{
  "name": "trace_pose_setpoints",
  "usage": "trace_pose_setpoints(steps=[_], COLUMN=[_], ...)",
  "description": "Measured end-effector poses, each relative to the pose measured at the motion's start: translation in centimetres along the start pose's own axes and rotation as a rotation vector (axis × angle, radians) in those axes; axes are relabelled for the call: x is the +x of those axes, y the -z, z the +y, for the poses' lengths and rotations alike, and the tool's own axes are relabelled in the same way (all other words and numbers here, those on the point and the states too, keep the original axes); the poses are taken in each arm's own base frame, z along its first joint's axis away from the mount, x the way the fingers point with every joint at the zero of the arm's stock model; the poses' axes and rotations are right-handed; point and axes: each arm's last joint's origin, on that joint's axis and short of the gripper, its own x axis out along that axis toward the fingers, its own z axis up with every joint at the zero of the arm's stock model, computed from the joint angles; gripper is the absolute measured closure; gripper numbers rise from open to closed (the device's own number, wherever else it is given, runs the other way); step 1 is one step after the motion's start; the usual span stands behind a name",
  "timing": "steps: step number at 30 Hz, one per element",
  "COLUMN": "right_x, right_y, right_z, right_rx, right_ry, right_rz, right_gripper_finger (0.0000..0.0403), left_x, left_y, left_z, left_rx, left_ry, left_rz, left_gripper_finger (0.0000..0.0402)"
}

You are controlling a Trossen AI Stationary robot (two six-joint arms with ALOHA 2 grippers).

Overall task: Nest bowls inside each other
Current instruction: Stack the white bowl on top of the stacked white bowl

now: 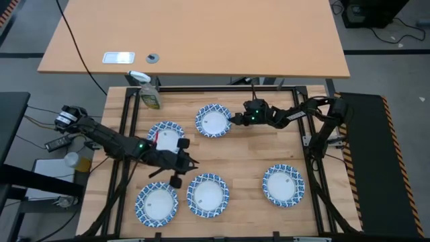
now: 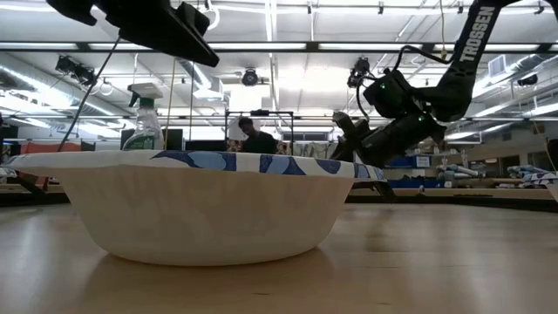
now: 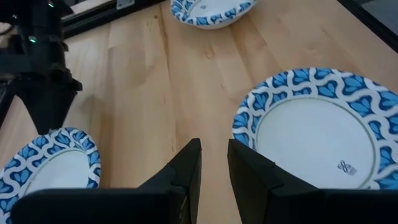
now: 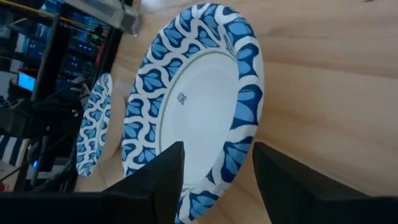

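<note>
Five blue-and-white rimmed bowls lie apart on the wooden table, each on its base: two at the far middle [image 1: 213, 121] [image 1: 166, 134] and three along the near side [image 1: 156, 204] [image 1: 207, 195] [image 1: 283, 185]. My right gripper [image 1: 234, 119] [image 4: 217, 149] is open at the right-hand rim of the far middle bowl [image 4: 186, 106], one finger over the bowl's inside and one outside it. My left gripper [image 1: 185, 161] [image 3: 214, 152] hovers above bare wood among the bowls, its fingers a narrow gap apart with nothing between them. My right gripper stands astride the far middle bowl's right-hand rim [image 4: 239, 134], coming in slanting down from the table's right. One finger [image 4: 163, 177] is over the white inside, the other [image 4: 280, 180] is outside the wall. Whether either finger touches the rim, I cannot tell.
A green-and-white spray bottle [image 1: 149, 91] stands at the table's far left corner. Black frame rails [image 1: 222, 89] run around the table. A second, lighter desk [image 1: 201, 33] lies beyond the far edge. A person [image 2: 255, 135] is in the room behind.
</note>
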Motion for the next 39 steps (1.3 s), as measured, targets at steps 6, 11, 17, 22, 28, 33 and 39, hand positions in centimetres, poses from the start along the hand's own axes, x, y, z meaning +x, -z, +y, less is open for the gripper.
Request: trace_pose_setpoints(steps=[6, 11, 17, 22, 28, 33, 39], right_x=[1.6, 1.9, 1.8, 1.8, 1.8, 1.8, 1.8], right_y=[0.2, 0.0, -0.3, -0.2, -0.1, -0.1, 0.0], right_z=[-0.7, -0.7, -1.0, -1.0, -1.1, -1.1, -1.1], right_rx=[0.012, 0.013, 0.022, 0.000, -0.022, -0.029, -0.065], right_ry=[-0.042, -0.095, -0.081, -0.080, -0.087, -0.090, -0.101], right_rz=[0.004, -0.009, -0.017, -0.010, 0.007, 0.011, 0.027], right_gripper_finger=[0.0208, 0.0208, 0.0209, 0.0222, 0.0265, 0.0295, 0.0317], left_x=[0.1, 0.1, 0.1, 0.1, 0.1, 0.1, 0.1], left_y=[-0.1, 0.0, 0.0, 0.0, 0.0, 0.0, 0.0], left_z=[0.3, 0.2, 0.2, 0.2, 0.2, 0.2, 0.2], left_rx=[-0.011, -0.006, -0.006, -0.005, -0.005, -0.004, -0.004], left_ry=[-0.011, -0.008, -0.008, -0.008, -0.008, -0.008, -0.008], left_rz=[-0.016, -0.005, -0.003, 0.000, 0.001, 0.002, 0.002], left_gripper_finger=[0.0317, 0.0317, 0.0317, 0.0317, 0.0317, 0.0317, 0.0317])
